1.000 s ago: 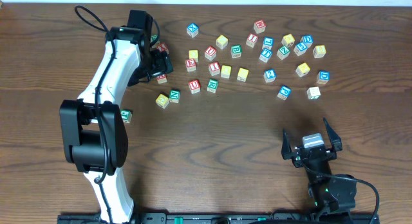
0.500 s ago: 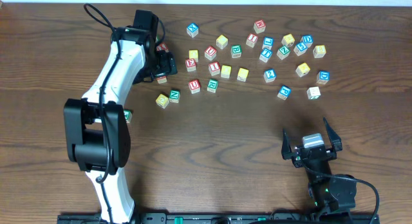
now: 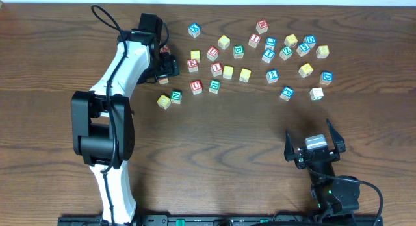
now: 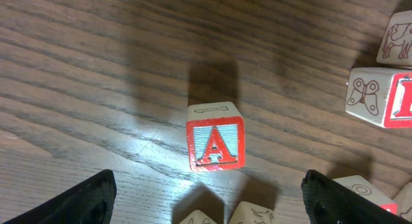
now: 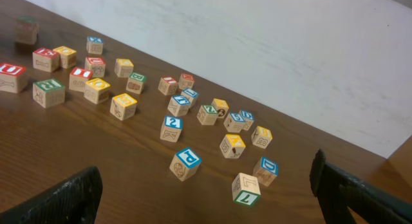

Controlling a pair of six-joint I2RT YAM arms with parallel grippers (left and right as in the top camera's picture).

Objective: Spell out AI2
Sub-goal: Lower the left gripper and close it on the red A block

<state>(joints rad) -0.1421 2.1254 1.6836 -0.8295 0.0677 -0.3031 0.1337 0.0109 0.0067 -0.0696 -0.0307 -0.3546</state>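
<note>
Red A block sits on the wood table. L wrist view has its A face toward the lens: red border, red letter, pale blue ground. We log it lying below the two fingers of the left gripper, touching neither. The pincer is spread wide w/ the block still below the gap. A shadow lies on the wood just beyond the block.

Nbrs in that view: a butterfly block to the R w/ a red-framed face cut by the frame edge, and an animal-drawing block above it. Both are apart from the A. More blocks are clipped at the bottom edge, just beside the A; we can't read their letters.

Overhead: the white left arm is stretched out to the far-left end of the block scatter. The gripper body covers that spot, so we can't pick out the A from above. A yellow block & a green block lie just beside each other, nearer than the gripper. The rest of the scatter runs in a loose band across the far half of the table, w/ red, blue, green & yellow faces.

We find the right gripper at near-right, well apart from all blocks, fingers splayed & empty. R wrist view: dark fingers at both bottom corners, blocks ahead, a green-framed block closest to the lens.
</note>
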